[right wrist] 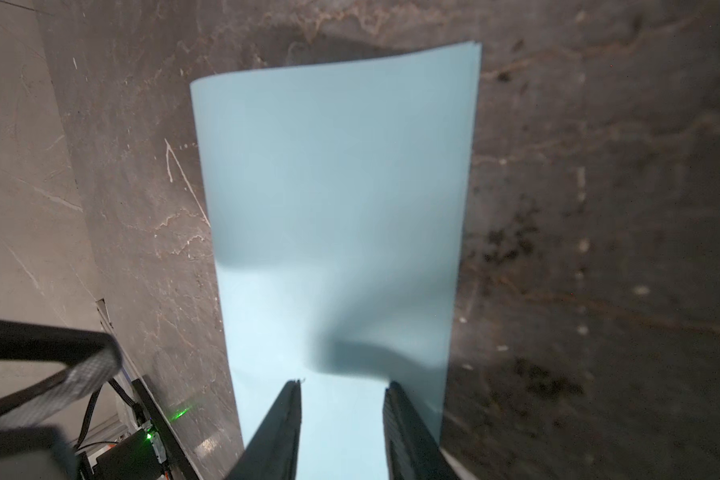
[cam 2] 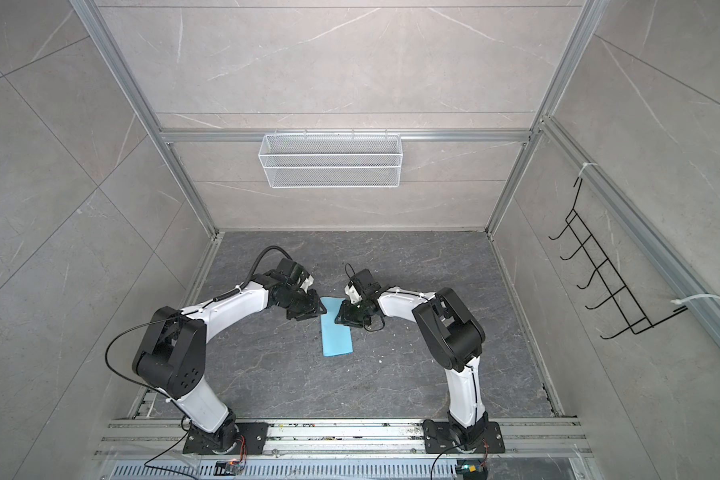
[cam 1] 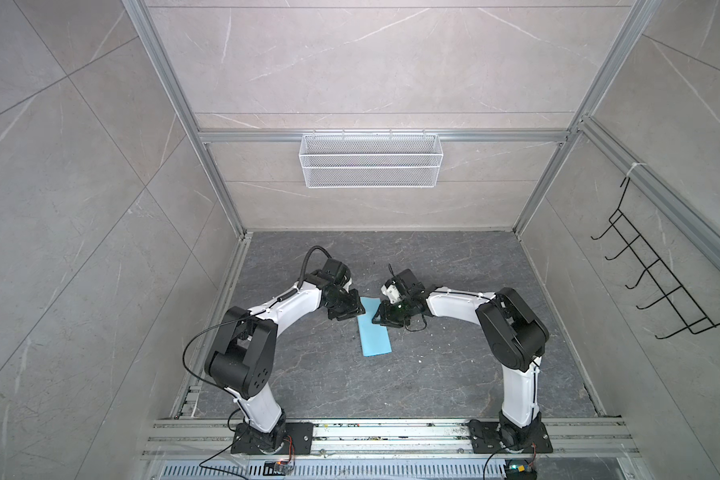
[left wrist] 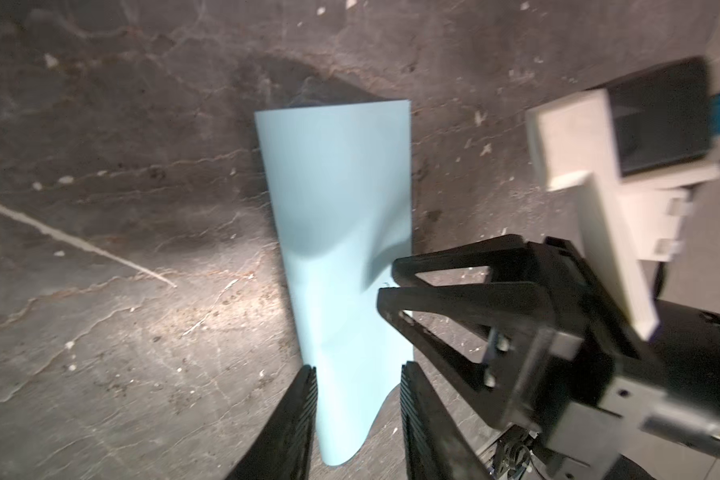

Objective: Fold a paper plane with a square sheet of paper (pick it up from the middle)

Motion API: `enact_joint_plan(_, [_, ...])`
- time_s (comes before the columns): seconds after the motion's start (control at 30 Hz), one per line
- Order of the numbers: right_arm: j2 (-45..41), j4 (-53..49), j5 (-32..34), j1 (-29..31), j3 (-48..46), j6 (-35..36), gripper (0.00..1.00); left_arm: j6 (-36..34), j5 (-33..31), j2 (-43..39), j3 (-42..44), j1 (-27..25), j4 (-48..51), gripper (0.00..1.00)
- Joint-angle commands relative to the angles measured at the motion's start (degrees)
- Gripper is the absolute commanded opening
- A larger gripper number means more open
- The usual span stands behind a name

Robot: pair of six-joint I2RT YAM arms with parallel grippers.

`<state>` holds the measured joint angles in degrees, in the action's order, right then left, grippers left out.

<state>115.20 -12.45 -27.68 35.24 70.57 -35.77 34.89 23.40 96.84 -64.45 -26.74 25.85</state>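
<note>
The square sheet of paper [cam 1: 375,336] [cam 2: 336,334] lies on the dark floor, doubled over into a long light-blue rectangle. Its far end bulges upward between the two arms. My left gripper [cam 1: 360,309] [left wrist: 358,368] is at the far left corner, jaws apart, and a curled corner of the sheet [left wrist: 341,216] shows in the gap. My right gripper [cam 1: 377,318] [right wrist: 344,384] sits over the far right edge, jaws apart, the sheet [right wrist: 333,199] seen flat-on between them. No paper plane is in view.
A white wire basket [cam 1: 371,160] hangs on the back wall. A black hook rack [cam 1: 657,282] is on the right wall. Aluminium rails [cam 1: 391,436] with the arm bases run along the front. Small white crumbs dot the floor.
</note>
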Motion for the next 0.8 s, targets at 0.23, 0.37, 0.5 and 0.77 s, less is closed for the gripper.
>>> enact_joint_plan(0.23, [5.7,-12.4,9.4,0.2,0.2,1.0,0.32,3.5,8.0,3.4,4.8,-0.1,-8.4,0.25])
enact_joint_plan(0.37, [6.0,-13.1,10.3,0.1,0.5,1.0,0.29,3.0,7.8,5.2,5.0,-0.2,-8.2,0.22])
enact_joint_plan(0.5, [6.2,-13.7,10.9,0.2,0.6,1.0,0.28,2.9,7.6,6.4,5.1,-0.2,-8.3,0.2])
enact_joint_plan(0.77, [6.4,-14.7,11.9,0.2,0.6,1.1,0.27,2.5,3.2,7.7,5.8,-0.1,-5.5,0.18])
